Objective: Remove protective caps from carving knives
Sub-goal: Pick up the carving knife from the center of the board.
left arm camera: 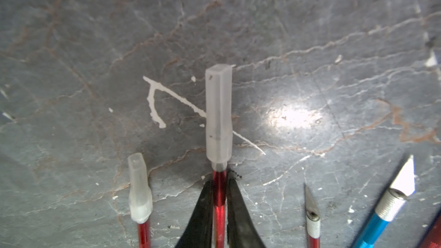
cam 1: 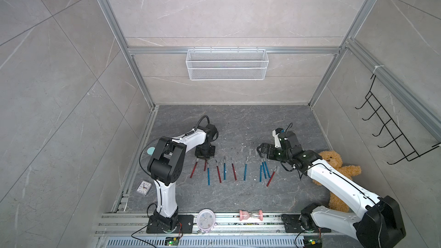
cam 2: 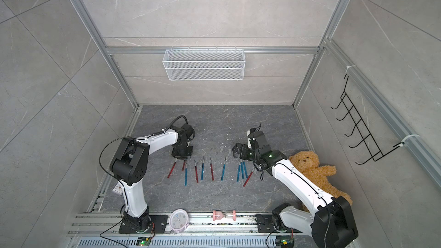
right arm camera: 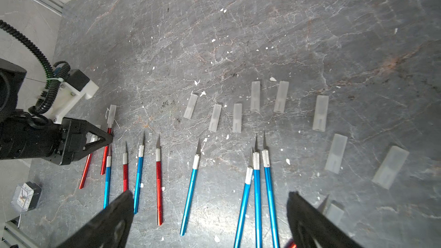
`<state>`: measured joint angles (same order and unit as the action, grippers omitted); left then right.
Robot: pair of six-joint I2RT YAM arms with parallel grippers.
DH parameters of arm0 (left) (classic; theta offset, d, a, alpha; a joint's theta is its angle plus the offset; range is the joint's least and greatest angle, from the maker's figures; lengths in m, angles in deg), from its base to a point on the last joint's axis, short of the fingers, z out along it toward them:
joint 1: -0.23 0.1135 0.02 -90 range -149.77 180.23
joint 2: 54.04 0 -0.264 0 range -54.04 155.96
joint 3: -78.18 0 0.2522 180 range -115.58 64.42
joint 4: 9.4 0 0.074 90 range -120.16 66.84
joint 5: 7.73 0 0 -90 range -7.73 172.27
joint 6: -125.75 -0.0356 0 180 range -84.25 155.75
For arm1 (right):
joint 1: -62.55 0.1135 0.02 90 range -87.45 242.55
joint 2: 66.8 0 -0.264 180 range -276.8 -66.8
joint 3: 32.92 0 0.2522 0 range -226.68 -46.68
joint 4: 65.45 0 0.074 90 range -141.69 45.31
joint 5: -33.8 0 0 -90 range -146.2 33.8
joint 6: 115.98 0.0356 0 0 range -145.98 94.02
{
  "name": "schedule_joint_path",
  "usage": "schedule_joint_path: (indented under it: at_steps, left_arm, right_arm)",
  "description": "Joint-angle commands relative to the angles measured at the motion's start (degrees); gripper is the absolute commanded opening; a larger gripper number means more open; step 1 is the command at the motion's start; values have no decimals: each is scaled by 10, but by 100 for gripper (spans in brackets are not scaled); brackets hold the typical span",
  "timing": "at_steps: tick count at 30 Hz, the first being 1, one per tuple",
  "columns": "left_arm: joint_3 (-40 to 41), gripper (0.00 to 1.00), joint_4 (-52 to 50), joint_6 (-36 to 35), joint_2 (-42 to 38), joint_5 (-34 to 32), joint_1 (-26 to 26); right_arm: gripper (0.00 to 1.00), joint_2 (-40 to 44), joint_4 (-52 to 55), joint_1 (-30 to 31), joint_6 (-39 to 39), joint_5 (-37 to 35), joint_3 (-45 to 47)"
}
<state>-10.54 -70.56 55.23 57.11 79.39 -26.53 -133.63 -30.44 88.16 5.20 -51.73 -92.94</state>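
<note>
Caps (right arm camera: pixel 255 95) are stripped from most knives (right arm camera: pixel 159 182); two are left capped, one red knife (left arm camera: pixel 219 211) being clamped by the left gripper (left arm camera: pixel 219 180); right gripper (right arm camera: pixel 210 195) jaws are spread wide.

Both top views read bright and even to me: soft overhead light, only faint shadows on the dark grey marbled stone worktop (cam 1: pixel 238 194). The wide-angle lens splays the silver aluminium frame rails (cam 1: pixel 155 50) outward toward the edges. Left wrist view: dimmer, hot white glare patch on the worktop, red metal-handled carving knife (left arm camera: pixel 219 201) at centre fairly sharp, frame edges smeared. Right wrist view: worktop crisp, my near black jaws blurred.
</note>
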Motion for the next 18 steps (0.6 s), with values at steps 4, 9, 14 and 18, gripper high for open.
schedule_joint_path:
  at_steps: [4,9,14,18]
  left_arm:
    - [-22,10,-23,-13,-12,-9,0]
    - [-37,9,-38,-17,-30,-12,0]
    - [-51,8,-45,-21,-44,-10,0]
    - [-60,8,-47,-23,-57,10,-3]
  right_arm:
    - [100,11,15,-3,-11,7,-7]
    - [100,9,14,-3,-9,14,-11]
    - [100,9,10,-2,-7,16,-11]
    - [100,6,0,-3,-1,24,-9]
